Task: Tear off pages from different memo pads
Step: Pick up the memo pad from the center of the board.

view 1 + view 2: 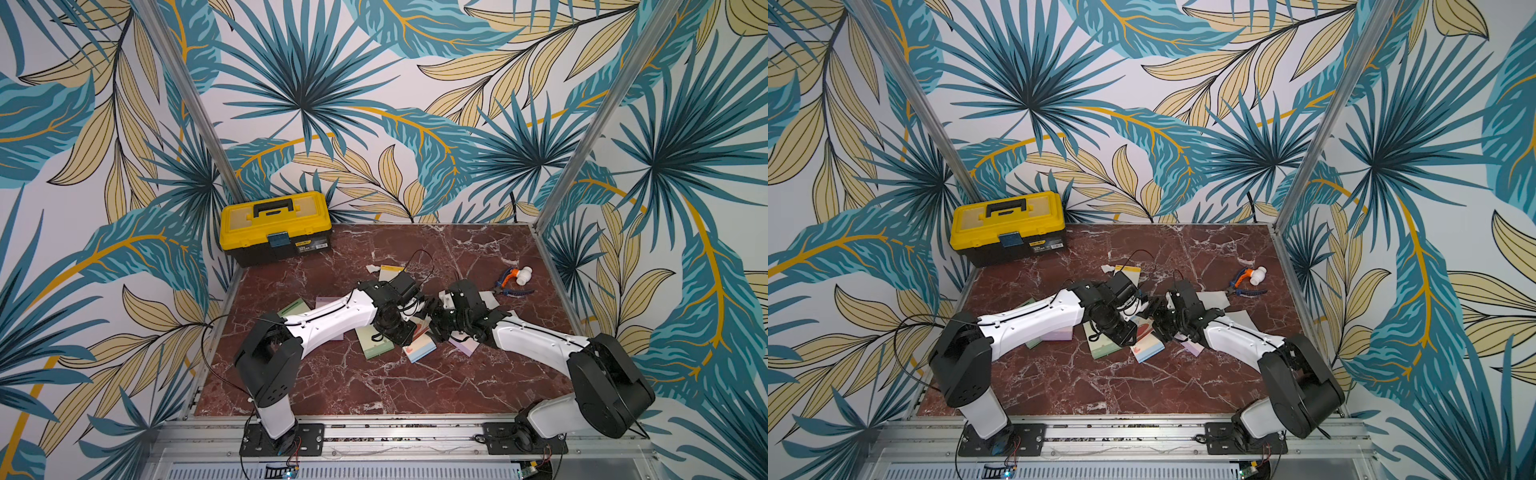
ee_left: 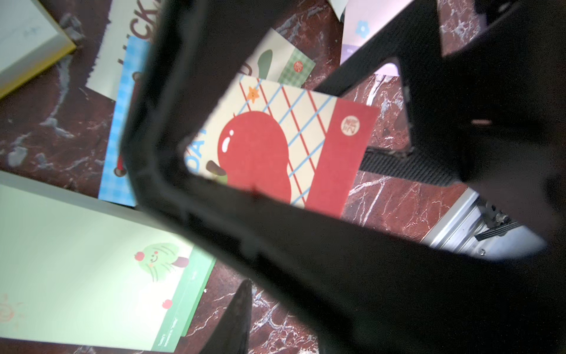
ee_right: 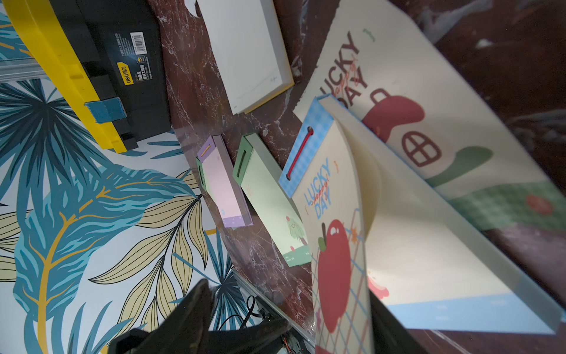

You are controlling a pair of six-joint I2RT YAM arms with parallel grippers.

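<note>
- The fingers of the right gripper stand well apart in the right wrist view. The free end of the apple page rises between them, close against one finger, and no pinch on it shows.
- The fingers of the left gripper are dark and blurred in the left wrist view. They are a little apart, with a strip of marble showing between them and nothing in them.
- The apple page is a cream sheet with blue "LUCKY DAY" lettering. It has a big red apple over a red-and-blue grid, and a red band with a round seal at its free end.
- Its bound end sits at the checked header, which is crossed by a red cord. From there it arches up off the blue pad, its long axis running from the header towards the right gripper.
- The blue pad lies mid-table beneath both grippers. In both top views only its near end shows, and its length runs roughly front to back, slightly skewed.
- The house page is cream with brown "LUCKY DAY" lettering and a ragged top edge. It lies flat and is partly under the blue pad.
- The green pad and lilac pad lie side by side on the table, with the white pad near them.
- The yellow toolbox stands at the far left corner.
</note>
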